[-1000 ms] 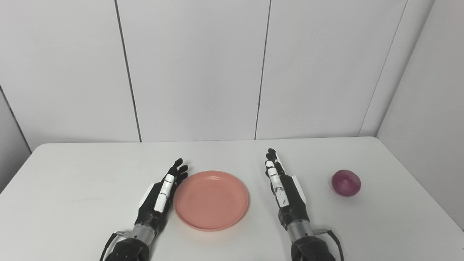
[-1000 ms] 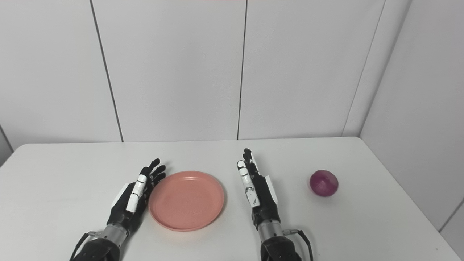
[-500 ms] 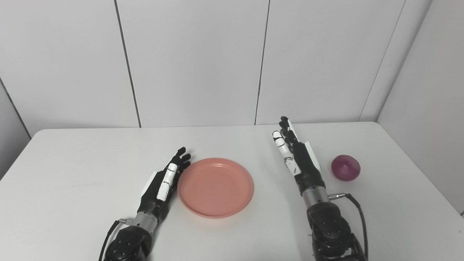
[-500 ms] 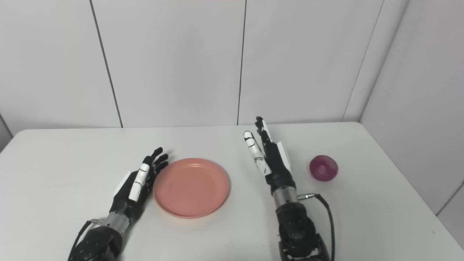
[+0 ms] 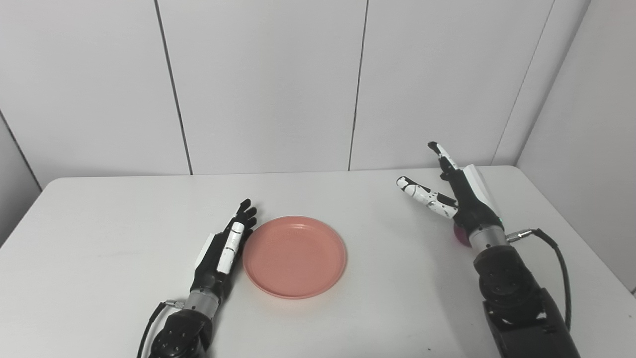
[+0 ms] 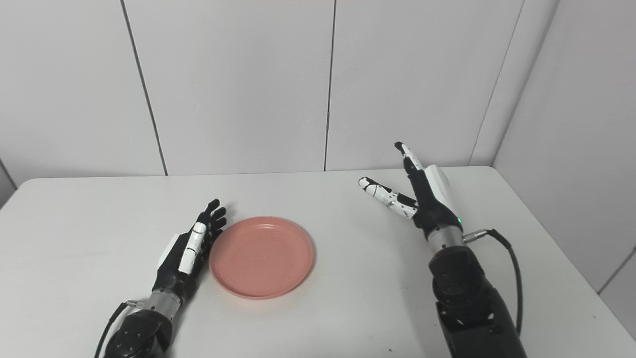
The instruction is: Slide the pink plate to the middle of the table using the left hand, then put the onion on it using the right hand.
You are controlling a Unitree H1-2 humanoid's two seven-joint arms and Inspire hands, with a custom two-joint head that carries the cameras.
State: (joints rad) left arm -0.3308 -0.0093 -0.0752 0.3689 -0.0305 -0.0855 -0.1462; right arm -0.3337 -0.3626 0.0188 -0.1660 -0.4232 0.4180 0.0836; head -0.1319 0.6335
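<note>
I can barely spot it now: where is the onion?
The onion sits on the table's right side, almost wholly hidden behind the raised right hand; only a purple sliver shows by the wrist in the left eye view.

The right hand rose, swung over the onion, hiding most of it, thumb spread wide.

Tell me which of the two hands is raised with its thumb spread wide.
The right hand: lifted off the table, thumb splayed, open. The left hand lies low and flat beside the pink plate.
</note>
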